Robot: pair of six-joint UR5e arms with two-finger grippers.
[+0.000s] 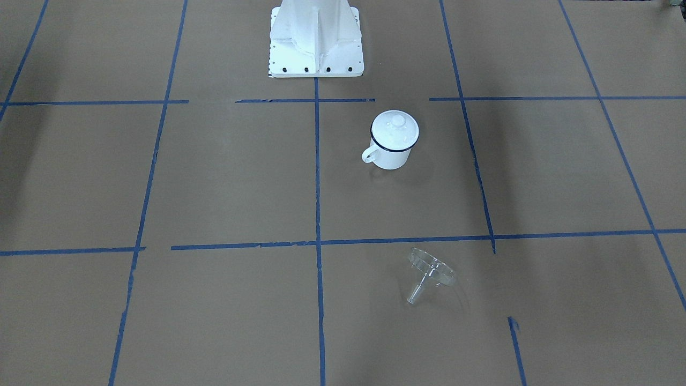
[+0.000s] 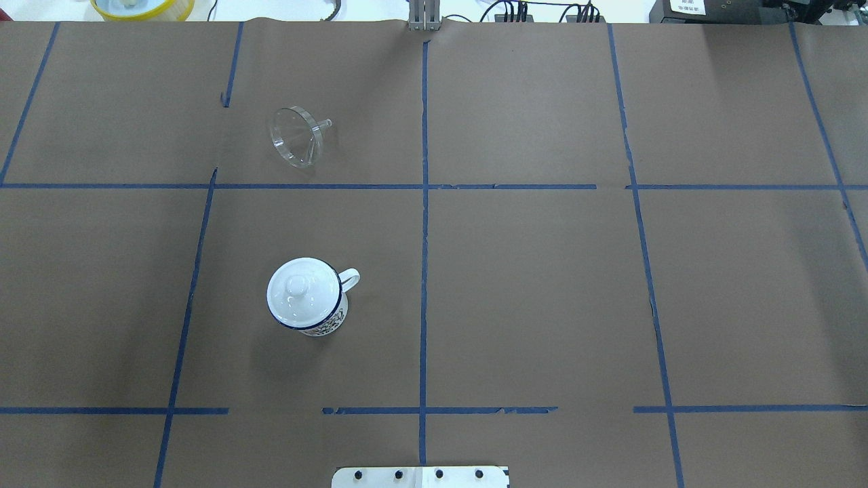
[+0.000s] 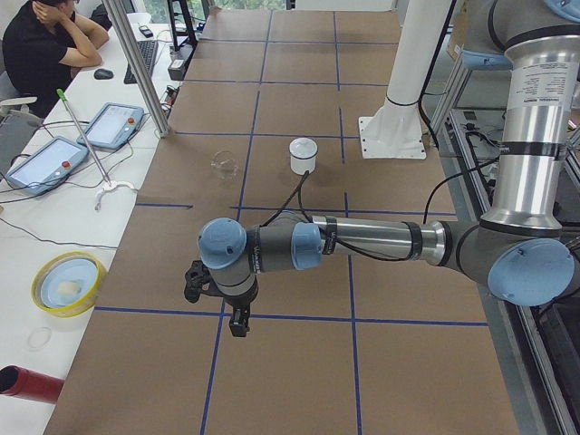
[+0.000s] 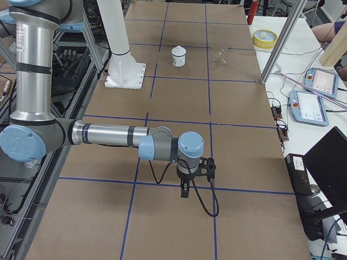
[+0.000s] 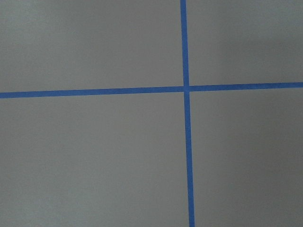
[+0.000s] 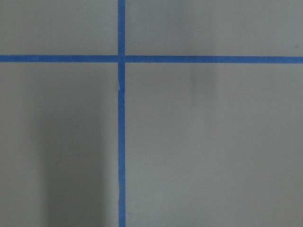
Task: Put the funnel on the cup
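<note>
The cup (image 1: 393, 153) is a white enamel mug with a dark blue rim, standing upright with a round white knobbed lid (image 1: 395, 128) on it. It also shows in the overhead view (image 2: 333, 318). The clear funnel (image 1: 431, 272) lies on its side on the brown paper, apart from the cup; overhead it lies farther out (image 2: 298, 135). My left gripper (image 3: 237, 324) hangs over the table's left end, far from both. My right gripper (image 4: 184, 193) hangs over the right end. Both show only in the side views, so I cannot tell whether they are open or shut.
A white post with a foot plate stands at the table's edge behind the cup. Blue tape lines grid the brown paper. A yellow bowl (image 3: 68, 283), a red cylinder (image 3: 27, 385) and teach pendants (image 3: 113, 125) lie on the operators' side table. A person (image 3: 50, 41) sits there.
</note>
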